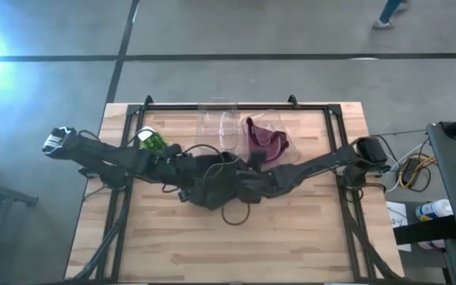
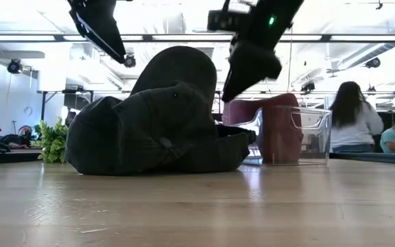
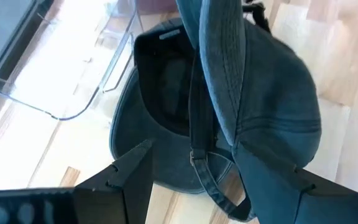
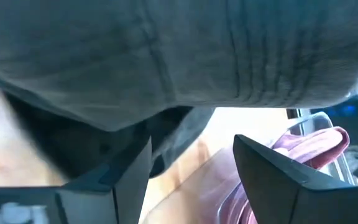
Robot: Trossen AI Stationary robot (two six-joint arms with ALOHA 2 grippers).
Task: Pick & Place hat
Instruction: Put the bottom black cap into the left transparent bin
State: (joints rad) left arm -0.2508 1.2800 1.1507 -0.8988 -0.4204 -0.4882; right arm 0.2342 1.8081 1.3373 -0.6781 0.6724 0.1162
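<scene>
A heap of dark caps (image 1: 212, 184) lies at the table's middle, resting on their crowns and brims (image 2: 149, 134); one curved part (image 2: 180, 68) stands up above the rest. A maroon hat (image 1: 264, 142) sits in a clear bin (image 2: 300, 134) behind them. My left gripper (image 3: 222, 168) hangs open over a cap's inside and back strap (image 3: 197, 155). My right gripper (image 4: 192, 146) is open just off a stitched brim (image 4: 247, 68), beside the heap toward the bin (image 2: 235, 82). Whether either finger brushes the cloth does not show.
A second clear container (image 1: 216, 127) stands left of the bin at the far edge. A green plant-like object (image 1: 153, 141) sits at the far left (image 2: 52, 140). Bare wood lies along the near side (image 1: 228, 245). People sit in the room beyond (image 2: 352, 116).
</scene>
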